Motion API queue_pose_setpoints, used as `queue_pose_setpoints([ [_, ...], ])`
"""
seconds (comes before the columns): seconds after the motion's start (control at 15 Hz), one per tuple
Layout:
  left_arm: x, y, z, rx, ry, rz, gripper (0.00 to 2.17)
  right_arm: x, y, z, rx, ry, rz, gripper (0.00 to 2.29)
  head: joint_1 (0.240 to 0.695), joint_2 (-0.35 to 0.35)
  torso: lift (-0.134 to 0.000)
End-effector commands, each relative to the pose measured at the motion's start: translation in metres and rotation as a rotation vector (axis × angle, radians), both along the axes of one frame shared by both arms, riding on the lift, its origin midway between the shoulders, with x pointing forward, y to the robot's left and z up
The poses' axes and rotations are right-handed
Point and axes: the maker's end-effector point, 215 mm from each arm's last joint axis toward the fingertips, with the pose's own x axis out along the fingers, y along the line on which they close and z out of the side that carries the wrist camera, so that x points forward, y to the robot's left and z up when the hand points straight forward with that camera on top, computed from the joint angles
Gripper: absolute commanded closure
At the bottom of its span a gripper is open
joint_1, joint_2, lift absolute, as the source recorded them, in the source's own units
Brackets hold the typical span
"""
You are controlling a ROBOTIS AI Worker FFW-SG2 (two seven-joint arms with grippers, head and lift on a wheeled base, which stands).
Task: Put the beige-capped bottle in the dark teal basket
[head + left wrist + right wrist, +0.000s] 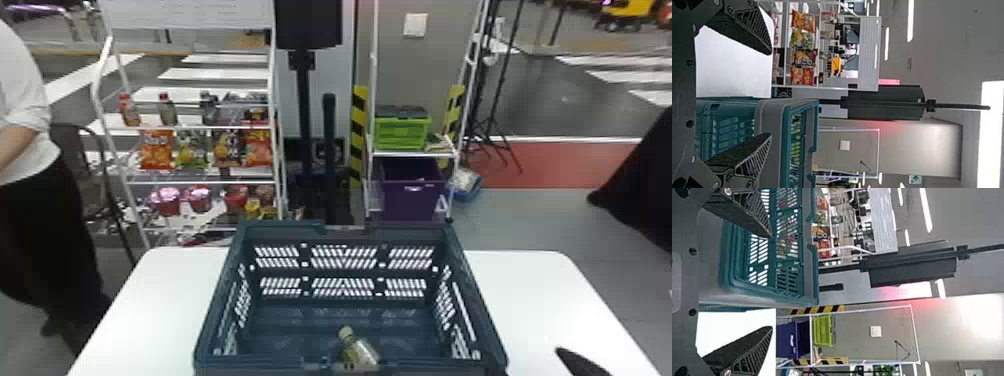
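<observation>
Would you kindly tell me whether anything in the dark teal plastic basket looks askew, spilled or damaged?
Only the beige-capped bottle looks askew: it is tilted instead of standing upright in the basket, close to the near wall. I see no spill or damage.

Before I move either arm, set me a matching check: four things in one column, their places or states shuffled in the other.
1. Beige-capped bottle
2. Dark teal basket
3. Lime-green crate
4. Right end effector

A. On a rack shelf, above the purple bin
B. Open, its two fingers apart
C. Inside a container, by its near wall
D. Standing on the white table

Pairs: 1-C, 2-D, 3-A, 4-B
</observation>
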Motion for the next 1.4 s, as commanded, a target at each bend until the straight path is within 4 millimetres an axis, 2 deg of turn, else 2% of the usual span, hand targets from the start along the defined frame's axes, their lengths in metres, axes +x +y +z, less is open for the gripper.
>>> queue_pose_setpoints([
  [0.0,0.001,0.000,0.001,0.000,0.002,0.001,0.15,-0.019,-0.009,-0.011,0.004,-0.011,-0.023,0.06,0.499,0.000,0.000],
  [0.2,0.001,0.000,0.004,-0.001,-0.002,0.002,0.15,-0.041,-0.007,-0.022,0.017,-0.024,-0.017,0.07,0.499,0.000,0.000],
  [0.53,-0.003,-0.001,0.005,-0.001,-0.003,0.000,0.15,-0.066,-0.010,-0.023,0.022,-0.061,-0.019,0.07,0.499,0.000,0.000],
  [1.33,-0.007,-0.007,0.003,0.004,0.005,-0.014,0.15,-0.084,-0.013,-0.035,0.016,-0.031,-0.024,0.08,0.499,0.000,0.000],
])
